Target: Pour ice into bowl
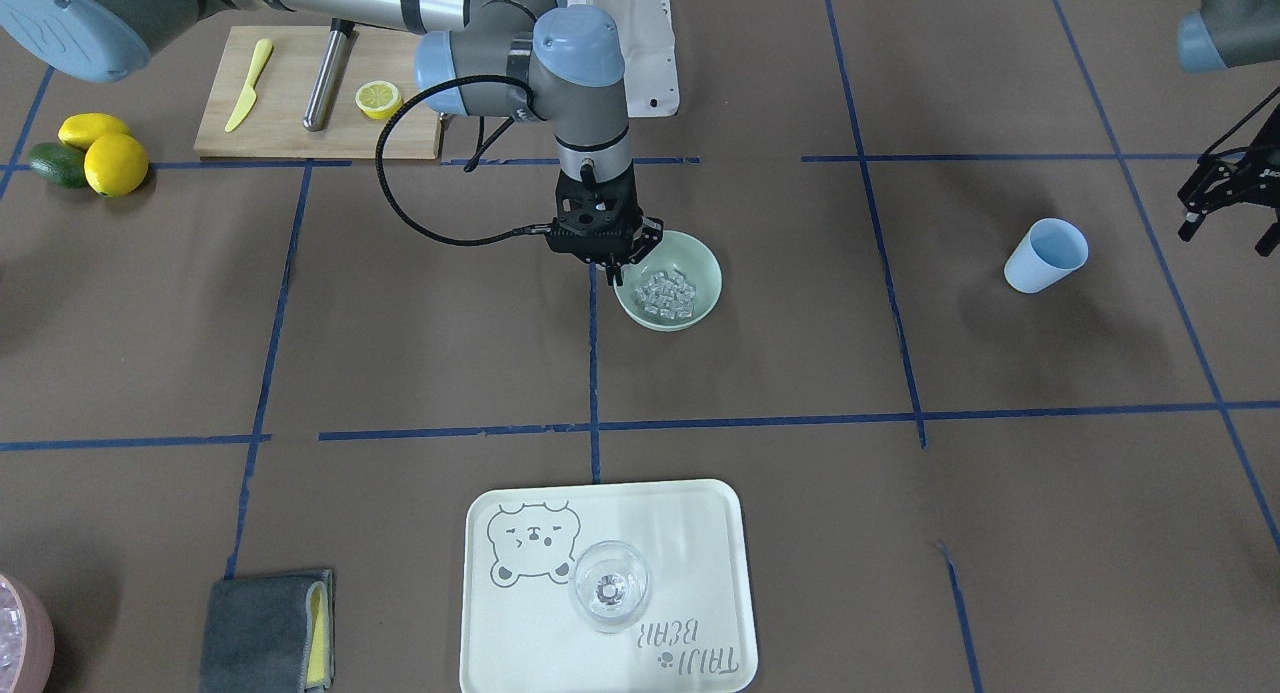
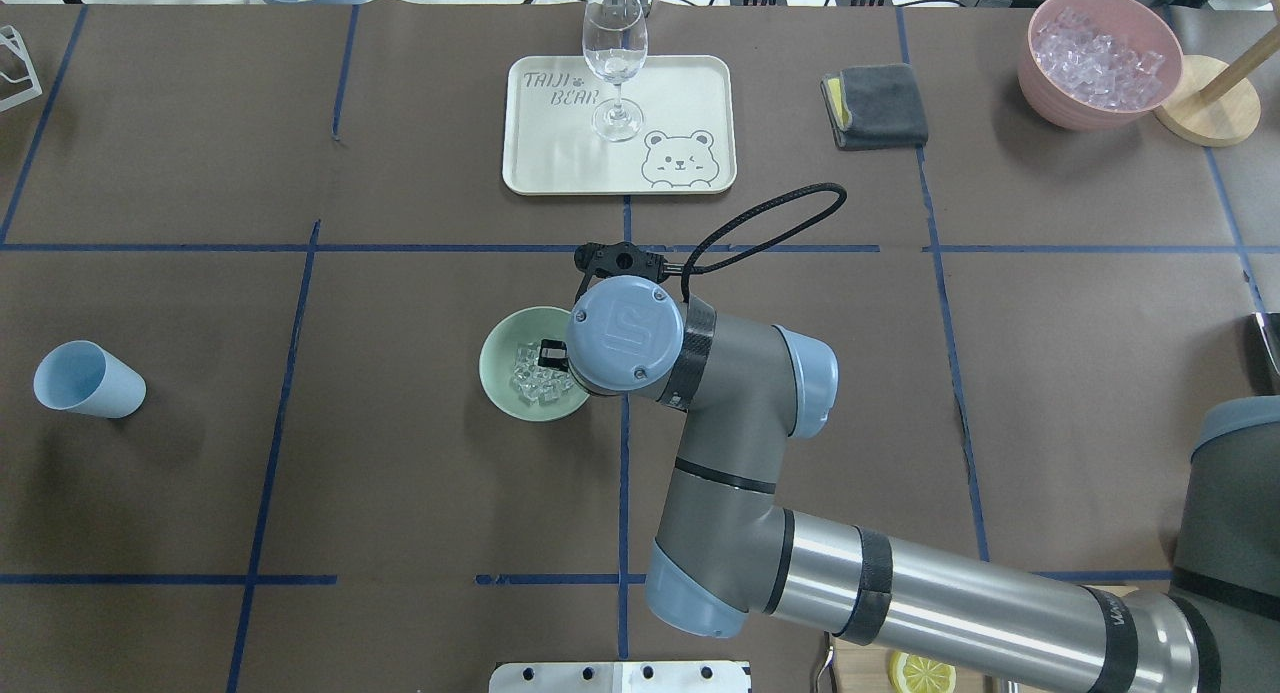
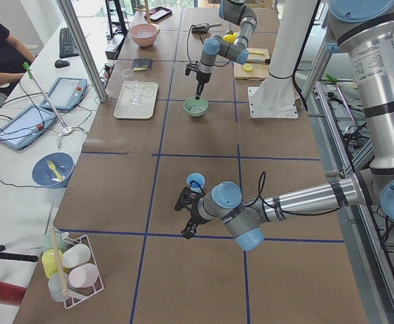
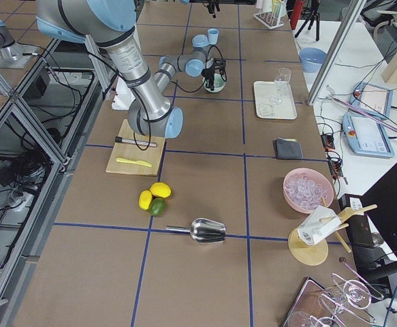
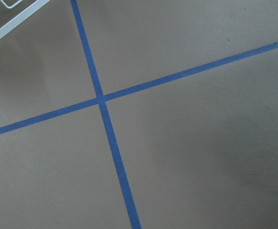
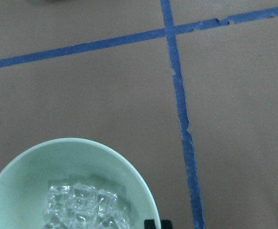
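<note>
The pale mint-green bowl point(image 1: 706, 273) point(image 2: 498, 358) stands near the table's middle with the ice point(image 1: 668, 291) point(image 2: 530, 383) heaped inside. My right gripper point(image 1: 612, 265) points straight down at the bowl's rim, jaws drawn together on it, one finger point(image 2: 550, 353) inside. The right wrist view shows the bowl point(image 6: 38, 167), the ice point(image 6: 81, 205) and a black fingertip point(image 6: 150, 223) at the rim. A light blue cup point(image 1: 1045, 255) point(image 2: 88, 378) stands upright, with nothing inside that I can see. My left gripper point(image 1: 1228, 231) hovers beside it, open and holding nothing.
A cream tray point(image 1: 700, 533) holds a clear wine glass point(image 1: 610, 585). A grey cloth point(image 1: 265, 628) lies beside it, a pink tub point(image 2: 1098, 53) of ice further along. A cutting board point(image 1: 290, 123) carries a knife and a lemon half; lemons point(image 1: 100, 153) and a metal scoop point(image 4: 208, 230) lie nearby.
</note>
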Controlling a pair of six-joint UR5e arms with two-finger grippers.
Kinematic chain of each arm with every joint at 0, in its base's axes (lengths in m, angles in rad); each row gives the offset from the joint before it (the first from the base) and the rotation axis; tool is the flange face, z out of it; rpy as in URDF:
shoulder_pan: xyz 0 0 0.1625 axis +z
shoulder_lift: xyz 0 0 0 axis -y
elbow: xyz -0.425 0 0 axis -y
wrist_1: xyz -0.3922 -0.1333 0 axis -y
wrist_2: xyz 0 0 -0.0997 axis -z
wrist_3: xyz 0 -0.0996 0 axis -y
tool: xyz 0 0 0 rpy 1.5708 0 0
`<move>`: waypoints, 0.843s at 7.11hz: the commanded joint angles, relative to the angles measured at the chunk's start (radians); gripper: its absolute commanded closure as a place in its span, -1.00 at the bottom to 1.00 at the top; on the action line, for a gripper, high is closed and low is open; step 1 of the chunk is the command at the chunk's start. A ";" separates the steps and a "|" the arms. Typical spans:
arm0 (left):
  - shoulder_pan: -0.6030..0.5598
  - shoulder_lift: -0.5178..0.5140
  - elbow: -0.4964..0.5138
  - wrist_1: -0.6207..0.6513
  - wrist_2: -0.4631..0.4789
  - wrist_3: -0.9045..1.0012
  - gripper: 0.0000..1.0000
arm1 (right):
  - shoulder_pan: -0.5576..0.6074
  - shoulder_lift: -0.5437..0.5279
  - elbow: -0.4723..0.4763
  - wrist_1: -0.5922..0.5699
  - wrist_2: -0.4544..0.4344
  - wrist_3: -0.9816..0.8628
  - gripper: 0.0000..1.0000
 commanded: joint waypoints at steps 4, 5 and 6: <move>-0.003 0.002 -0.020 0.000 -0.001 -0.010 -1.00 | 0.120 -0.196 0.268 -0.005 0.093 0.004 1.00; -0.002 0.000 -0.024 0.001 -0.001 -0.010 -1.00 | 0.157 -0.253 0.305 -0.005 0.113 -0.005 1.00; -0.002 -0.003 -0.027 0.008 0.000 -0.010 -1.00 | 0.212 -0.312 0.317 0.001 0.171 -0.018 1.00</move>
